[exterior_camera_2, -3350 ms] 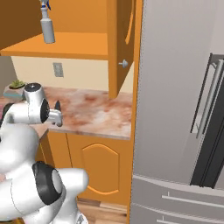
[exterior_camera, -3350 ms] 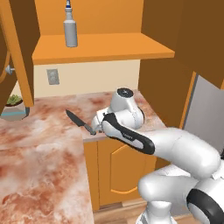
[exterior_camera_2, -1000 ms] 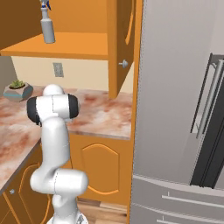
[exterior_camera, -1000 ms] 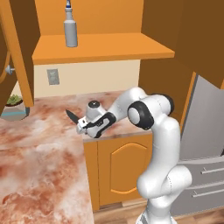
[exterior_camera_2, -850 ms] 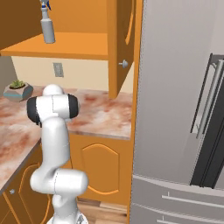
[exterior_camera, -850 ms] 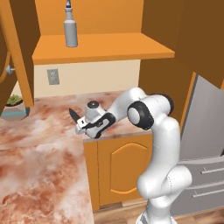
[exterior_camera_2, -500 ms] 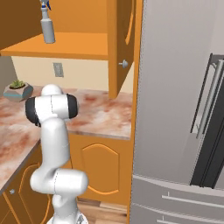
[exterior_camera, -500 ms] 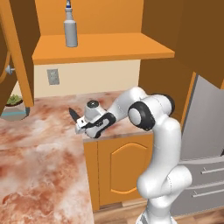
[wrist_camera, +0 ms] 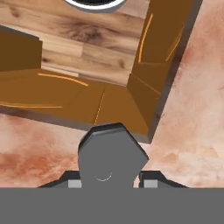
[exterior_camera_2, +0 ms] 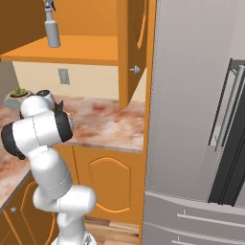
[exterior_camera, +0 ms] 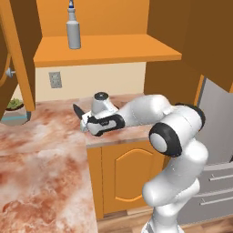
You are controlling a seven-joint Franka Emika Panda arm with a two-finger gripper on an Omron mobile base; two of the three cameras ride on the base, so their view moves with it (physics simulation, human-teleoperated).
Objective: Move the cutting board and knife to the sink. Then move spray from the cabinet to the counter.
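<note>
The knife [exterior_camera: 78, 111] has a dark pointed blade that sticks out up and to the left of my gripper [exterior_camera: 86, 124], low over the counter [exterior_camera: 41, 159]. In the hand view its grey handle [wrist_camera: 111, 151] sits between my fingertips, and the gripper [wrist_camera: 112, 180] is shut on it. The spray [exterior_camera: 73, 32] stands upright on the orange shelf of the cabinet [exterior_camera: 109, 48], above and behind the hand; it also stands at the upper left [exterior_camera_2: 51, 28] of the right base view. The cutting board and the sink are out of view.
A small potted plant [exterior_camera: 13, 105] sits at the counter's back left. An open brown cabinet door [exterior_camera_2: 136, 48] hangs over the counter's right end, and a grey fridge [exterior_camera_2: 191, 95] stands beyond it. Orange cabinet fronts [exterior_camera: 123, 177] drop below the counter edge.
The fingers have closed on the knife's handle. The arm has clearly moved, and the blade tip sits a touch higher.
</note>
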